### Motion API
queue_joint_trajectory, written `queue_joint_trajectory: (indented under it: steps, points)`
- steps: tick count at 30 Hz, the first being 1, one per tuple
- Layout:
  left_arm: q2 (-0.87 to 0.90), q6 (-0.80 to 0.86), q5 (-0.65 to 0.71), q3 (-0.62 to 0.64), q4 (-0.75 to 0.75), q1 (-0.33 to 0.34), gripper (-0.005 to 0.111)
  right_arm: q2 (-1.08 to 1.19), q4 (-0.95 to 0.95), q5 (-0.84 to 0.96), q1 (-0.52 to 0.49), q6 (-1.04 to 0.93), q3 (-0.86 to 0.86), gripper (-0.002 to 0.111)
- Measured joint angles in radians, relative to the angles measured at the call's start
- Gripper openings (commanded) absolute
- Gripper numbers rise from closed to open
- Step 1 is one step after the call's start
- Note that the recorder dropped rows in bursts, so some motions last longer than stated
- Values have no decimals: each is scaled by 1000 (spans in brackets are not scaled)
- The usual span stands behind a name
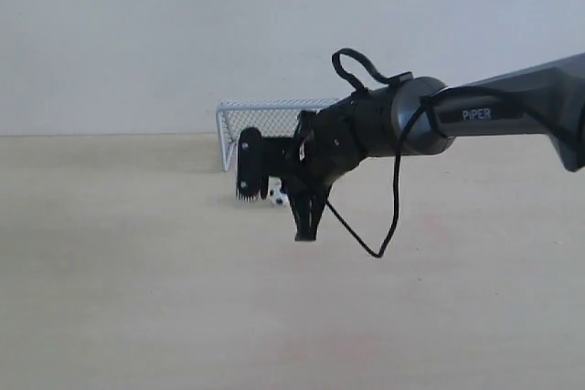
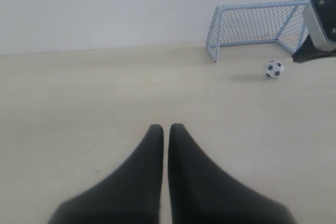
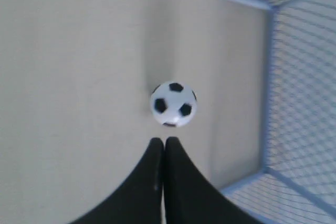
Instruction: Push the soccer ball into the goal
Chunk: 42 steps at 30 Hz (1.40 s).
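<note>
The soccer ball (image 1: 277, 195), tiny and white with black patches, lies on the table in front of the goal's (image 1: 260, 123) open mouth. The right arm partly hides both in the exterior view. My right gripper (image 1: 306, 233) hangs beside the ball, close to it. In the right wrist view the shut right gripper (image 3: 164, 141) has its tips just short of the ball (image 3: 173, 104), a narrow gap apart, with the goal (image 3: 296, 93) to one side. My left gripper (image 2: 166, 128) is shut on nothing, far from the ball (image 2: 274, 68) and goal (image 2: 257, 23).
The light wooden table (image 1: 137, 271) runs back to a plain white wall (image 1: 137, 34), with the goal standing against it. The right arm (image 1: 494, 116) reaches in from the right, a loose black cable (image 1: 395, 189) hanging under it. Its wrist shows in the left wrist view (image 2: 321, 24).
</note>
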Motion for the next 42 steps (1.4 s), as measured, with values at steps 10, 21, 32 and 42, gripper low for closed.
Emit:
queue_joint_trajectory:
  steps: [10, 21, 32, 42]
  points:
    - [0, 0, 0, 0, 0, 0, 4, -161, -222, 217, 28, 376, 95, 0]
    - [0, 0, 0, 0, 0, 0, 4, -570, -218, 305, 209, 751, 552, 0]
    - [0, 0, 0, 0, 0, 0, 4, -728, -191, 310, 284, 931, 626, 0]
    - [0, 0, 0, 0, 0, 0, 4, -728, -191, 301, 284, 937, 626, 0]
